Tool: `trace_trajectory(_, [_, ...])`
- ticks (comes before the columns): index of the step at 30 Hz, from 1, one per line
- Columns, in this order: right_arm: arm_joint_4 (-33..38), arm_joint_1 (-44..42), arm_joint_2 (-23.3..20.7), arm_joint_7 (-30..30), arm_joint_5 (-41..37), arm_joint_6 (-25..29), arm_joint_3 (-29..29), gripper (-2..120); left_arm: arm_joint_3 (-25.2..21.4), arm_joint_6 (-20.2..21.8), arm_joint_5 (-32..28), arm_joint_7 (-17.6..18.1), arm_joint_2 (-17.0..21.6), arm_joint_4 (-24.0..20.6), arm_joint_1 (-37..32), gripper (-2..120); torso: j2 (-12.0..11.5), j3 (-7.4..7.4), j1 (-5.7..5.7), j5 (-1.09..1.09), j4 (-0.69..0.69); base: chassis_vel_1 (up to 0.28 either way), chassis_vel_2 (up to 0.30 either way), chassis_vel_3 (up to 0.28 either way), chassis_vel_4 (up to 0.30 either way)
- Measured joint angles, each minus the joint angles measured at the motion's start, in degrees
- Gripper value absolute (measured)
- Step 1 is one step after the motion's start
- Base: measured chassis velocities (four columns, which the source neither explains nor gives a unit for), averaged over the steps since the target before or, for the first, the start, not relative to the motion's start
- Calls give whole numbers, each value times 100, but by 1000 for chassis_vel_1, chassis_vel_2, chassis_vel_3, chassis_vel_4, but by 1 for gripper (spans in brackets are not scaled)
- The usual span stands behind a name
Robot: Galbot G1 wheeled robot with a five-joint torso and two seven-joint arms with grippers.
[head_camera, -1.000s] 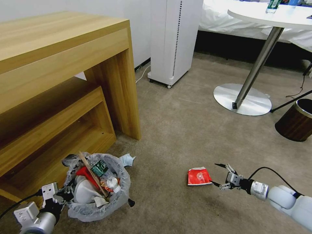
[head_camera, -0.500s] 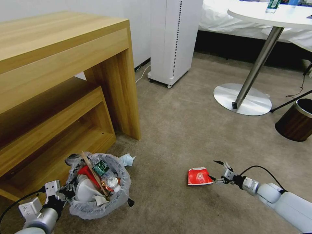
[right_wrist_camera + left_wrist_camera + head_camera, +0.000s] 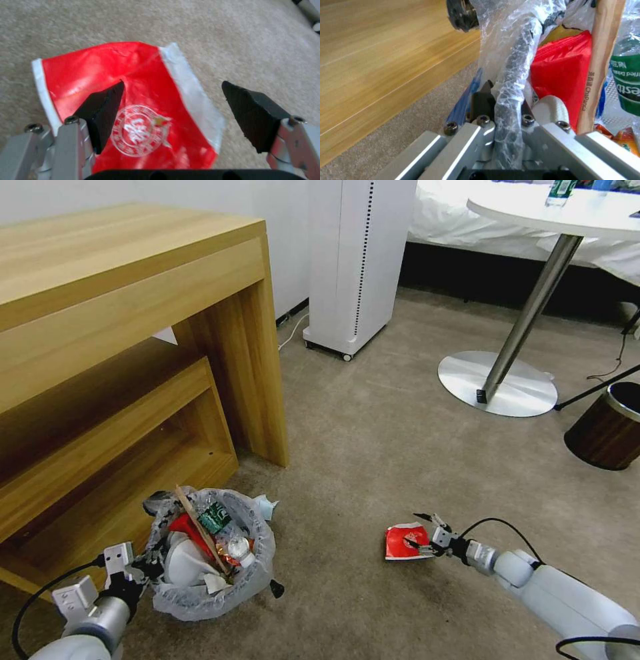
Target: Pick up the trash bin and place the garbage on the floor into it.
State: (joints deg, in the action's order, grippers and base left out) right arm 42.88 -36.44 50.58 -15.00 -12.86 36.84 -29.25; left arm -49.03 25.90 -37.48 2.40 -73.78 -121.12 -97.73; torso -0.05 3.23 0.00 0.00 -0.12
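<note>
The floor (image 3: pixel 373 447) stretched beige beside the wooden desk (image 3: pixel 133 313). Near the desk's foot sat the trash bin (image 3: pixel 213 587), already stuffed with litter; the left gripper (image 3: pixel 501 105) was clamped on its bagged rim, presumably so the bin could be carried along. The red wrapper (image 3: pixel 407 541) lay flat on the carpet, and the right gripper (image 3: pixel 173 110) straddled it, jaws wide apart, closed on nothing.

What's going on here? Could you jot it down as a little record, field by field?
Left gripper: jaws shut on the trash bin rim
Bin contents: red wrapper, bottle, wooden stick, white slipper
Right gripper: jaws open around a red wrapper on the floor
Floor: beige carpet
Nearby: wooden desk
</note>
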Motion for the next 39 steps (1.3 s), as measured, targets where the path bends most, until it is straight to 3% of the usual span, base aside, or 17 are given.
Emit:
trace_trajectory(3, [-70, 1, 62, 4, 48, 16, -13, 76, -10, 0, -3, 1, 8, -9, -17, 1, 0, 0, 0, -1, 0, 0, 0, 0, 0])
trace_trajectory(6, [-83, -8, 76, 6, 73, 38, -23, 67, -25, 0, -5, 3, 14, -21, -33, 1, 0, 0, 0, -1, 1, 0, 0, 0, 0])
trace_trajectory(16, [226, -216, -160, 14, 5, 85, 40, 26, 22, -20, 50, 5, -30, -31, -23, 1, 0, 0, 0, -1, 0, 0, 0, 0, 0])
trace_trajectory(21, [250, -277, -199, 14, 3, 105, 58, 13, 46, -55, 88, 5, -55, -59, -39, 1, 0, 0, 0, 1, 0, 0, 0, 0, 0])
trace_trajectory(23, [307, -320, -250, 11, -18, 110, 68, 2, 44, -90, 110, 5, -55, -66, -68, 1, 0, 0, 0, 0, 0, 0, 0, 0, 0])
trace_trajectory(39, [546, -396, -334, -14, -310, 153, 106, 0, 83, -167, 214, 0, -110, 51, -40, 1, 0, 0, 0, 2, 0, 0, 0, 0, 0])
